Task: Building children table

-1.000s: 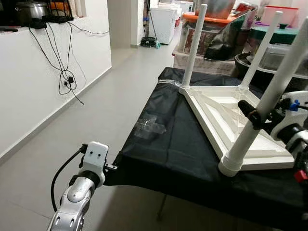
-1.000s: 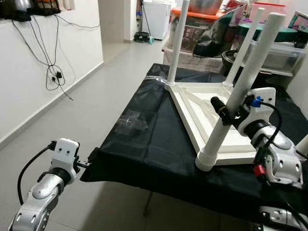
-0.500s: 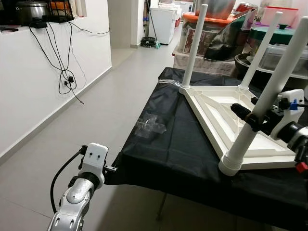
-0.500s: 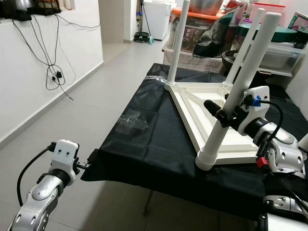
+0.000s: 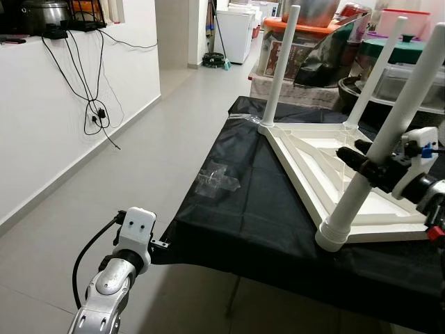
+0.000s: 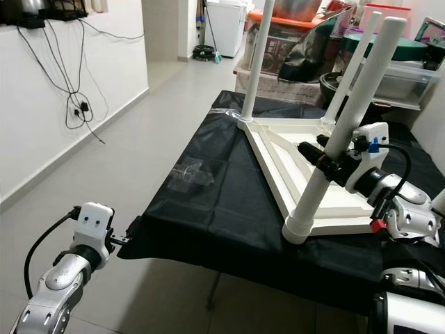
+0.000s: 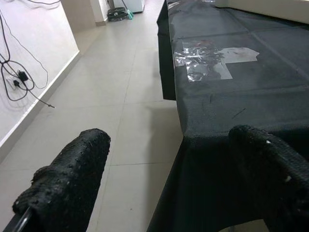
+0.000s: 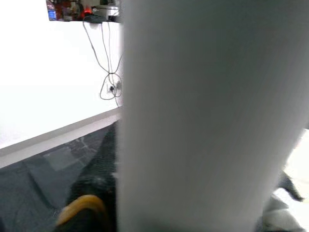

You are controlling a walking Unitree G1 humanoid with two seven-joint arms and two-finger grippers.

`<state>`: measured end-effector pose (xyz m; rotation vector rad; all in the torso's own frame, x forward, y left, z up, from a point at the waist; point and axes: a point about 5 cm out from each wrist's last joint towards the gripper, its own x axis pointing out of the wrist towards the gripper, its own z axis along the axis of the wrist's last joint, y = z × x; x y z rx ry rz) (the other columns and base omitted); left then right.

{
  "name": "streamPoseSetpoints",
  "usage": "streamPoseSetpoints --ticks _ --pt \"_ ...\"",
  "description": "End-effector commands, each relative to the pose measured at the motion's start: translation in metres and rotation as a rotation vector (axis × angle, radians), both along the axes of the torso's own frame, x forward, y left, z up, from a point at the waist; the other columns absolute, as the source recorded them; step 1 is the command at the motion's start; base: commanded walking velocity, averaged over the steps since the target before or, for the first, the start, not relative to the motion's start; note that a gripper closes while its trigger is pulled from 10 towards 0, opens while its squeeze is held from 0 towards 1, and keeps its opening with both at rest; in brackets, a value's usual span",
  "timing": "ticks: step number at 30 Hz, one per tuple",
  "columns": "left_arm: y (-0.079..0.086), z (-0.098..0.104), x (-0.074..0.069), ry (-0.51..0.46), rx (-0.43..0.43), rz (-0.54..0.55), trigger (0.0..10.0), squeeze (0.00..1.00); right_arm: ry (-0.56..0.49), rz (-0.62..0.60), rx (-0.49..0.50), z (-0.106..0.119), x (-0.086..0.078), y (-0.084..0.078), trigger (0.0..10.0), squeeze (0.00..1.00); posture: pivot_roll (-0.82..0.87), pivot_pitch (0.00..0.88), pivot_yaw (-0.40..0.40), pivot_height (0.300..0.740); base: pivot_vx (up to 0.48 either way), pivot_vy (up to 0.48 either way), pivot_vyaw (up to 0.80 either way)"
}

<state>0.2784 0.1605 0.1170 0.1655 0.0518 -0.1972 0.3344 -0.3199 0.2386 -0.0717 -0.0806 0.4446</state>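
With the right gripper (image 6: 332, 161) clamped on the nearest white table leg (image 6: 341, 125), the leg should be kept square to its socket in the upturned tabletop (image 6: 278, 149) while seated, the left gripper (image 7: 164, 183) being left wide open off the black-covered table (image 5: 243, 209).

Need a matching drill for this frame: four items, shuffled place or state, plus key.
1. right gripper
2. left gripper
3. clear tape strips
4. upside-down white plastic children's table

A. lying flat on the black tablecloth
B. clamped on the near white table leg
C. open, beside the cloth's near corner
D. resting on its top, legs up

Pairs: 1-B, 2-C, 3-A, 4-D
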Motion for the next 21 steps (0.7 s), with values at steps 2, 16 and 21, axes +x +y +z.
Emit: streamPoseSetpoints --ticks 2,16,21 --pt "-0.001 -0.002 -0.002 0.006 0.009 -0.010 10.0 0.00 -0.007 -0.005 -0.019 0.002 0.000 -0.003 0.0 0.00 0.11 0.000 -0.106 0.740 0.000 0.000 0.00" --pt "-0.005 -0.004 -0.003 0.010 0.006 -0.016 10.0 0.00 0.041 -0.246 0.029 -0.030 0.004 0.014 0.0 0.00 0.10 0.000 -0.106 0.740 0.000 0.000 0.00" --pt "-0.005 -0.005 -0.003 0.011 0.008 -0.014 10.0 0.00 0.057 -0.430 0.051 -0.044 0.000 0.023 0.0 0.00 0.10 0.000 -0.107 0.740 0.000 0.000 0.00"
